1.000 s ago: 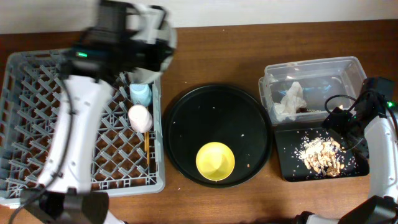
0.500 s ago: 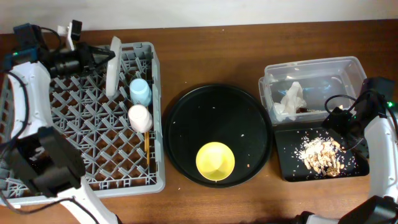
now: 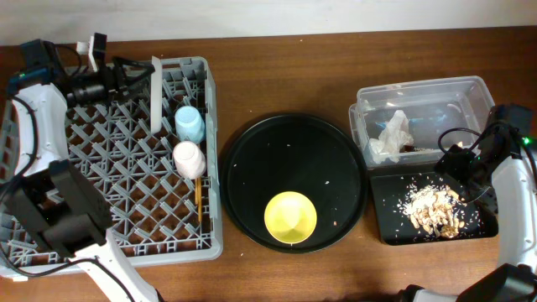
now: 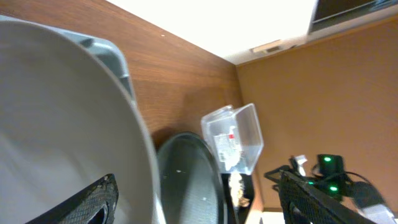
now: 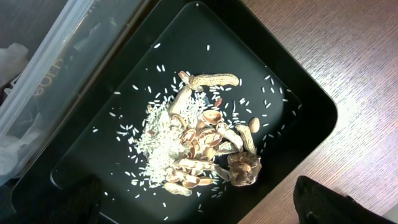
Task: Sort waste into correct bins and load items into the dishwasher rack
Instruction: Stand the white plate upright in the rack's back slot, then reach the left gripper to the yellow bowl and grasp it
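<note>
The pale plate (image 3: 155, 91) stands on edge in the back of the grey dishwasher rack (image 3: 84, 176). My left gripper (image 3: 138, 75) is open beside it. In the left wrist view the plate (image 4: 62, 118) fills the left side, its rim between the wide-spread fingers (image 4: 96, 200) of the left gripper (image 4: 198, 194). The blue cup (image 3: 190, 126), pink cup (image 3: 188, 158) and chopsticks (image 3: 199, 200) sit in the rack. The yellow bowl (image 3: 290, 216) rests on the round black tray (image 3: 252, 159). My right gripper (image 3: 470, 164) hangs open over the food scraps (image 5: 205, 146) in the shallow black bin (image 5: 298, 93).
The clear tub (image 3: 457, 92) at the back right holds the crumpled napkin (image 3: 393, 136) and a wrapper (image 5: 46, 78). Rice grains lie scattered in the shallow black bin (image 3: 482, 222). Bare wooden table (image 3: 285, 75) lies between the rack, the round tray and the bins.
The left arm swung to the rack's back left with the plate. The plate went from leaning to upright in the rack, and the left jaws opened off it. The right arm stayed still.
</note>
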### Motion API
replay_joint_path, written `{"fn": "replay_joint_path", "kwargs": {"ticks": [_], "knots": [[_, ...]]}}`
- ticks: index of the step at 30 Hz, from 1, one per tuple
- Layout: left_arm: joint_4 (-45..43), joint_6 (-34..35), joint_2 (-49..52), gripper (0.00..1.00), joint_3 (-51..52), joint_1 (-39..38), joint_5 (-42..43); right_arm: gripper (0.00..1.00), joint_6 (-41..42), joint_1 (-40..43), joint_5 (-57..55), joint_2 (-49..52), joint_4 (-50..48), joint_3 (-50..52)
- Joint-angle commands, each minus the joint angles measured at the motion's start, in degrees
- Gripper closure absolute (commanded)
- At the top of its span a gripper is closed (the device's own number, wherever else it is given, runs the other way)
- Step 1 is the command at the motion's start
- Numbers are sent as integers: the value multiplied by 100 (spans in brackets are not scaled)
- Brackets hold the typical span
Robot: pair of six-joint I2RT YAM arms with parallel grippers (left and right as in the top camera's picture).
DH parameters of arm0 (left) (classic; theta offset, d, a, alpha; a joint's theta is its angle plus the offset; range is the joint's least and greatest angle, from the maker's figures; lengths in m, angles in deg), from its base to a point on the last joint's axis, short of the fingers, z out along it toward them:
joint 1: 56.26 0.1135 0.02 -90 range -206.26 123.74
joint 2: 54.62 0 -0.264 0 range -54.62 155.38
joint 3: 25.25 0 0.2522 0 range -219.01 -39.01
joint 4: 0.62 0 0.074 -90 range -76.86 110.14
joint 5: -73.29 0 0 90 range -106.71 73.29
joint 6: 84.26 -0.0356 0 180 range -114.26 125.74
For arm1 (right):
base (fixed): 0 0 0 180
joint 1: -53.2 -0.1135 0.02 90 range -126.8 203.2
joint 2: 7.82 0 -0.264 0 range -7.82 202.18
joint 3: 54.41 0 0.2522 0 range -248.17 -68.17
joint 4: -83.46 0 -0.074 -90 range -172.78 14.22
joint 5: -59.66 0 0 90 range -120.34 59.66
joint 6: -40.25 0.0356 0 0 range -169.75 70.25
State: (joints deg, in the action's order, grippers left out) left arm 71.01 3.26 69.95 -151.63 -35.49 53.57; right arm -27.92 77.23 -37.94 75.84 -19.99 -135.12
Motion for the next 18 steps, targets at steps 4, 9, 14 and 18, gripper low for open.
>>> {"fn": "replay_joint_path", "kwargs": {"ticks": [4,9,14,18], "knots": [[1003,-42,-1440,7,-186,20,-968,2,-39,42,-11,31,2,-24],[2485,-151,-2699,1,-186,-654,-3005,1,-39,42,-11,31,2,-24],[2931,-153,-3119,1,-186,-2249,-3178,1,-39,42,-11,31,2,-24],[2855,-144,-3027,28,52,-3799,-3397,1,-39,42,-11,31,2,-24]]}}
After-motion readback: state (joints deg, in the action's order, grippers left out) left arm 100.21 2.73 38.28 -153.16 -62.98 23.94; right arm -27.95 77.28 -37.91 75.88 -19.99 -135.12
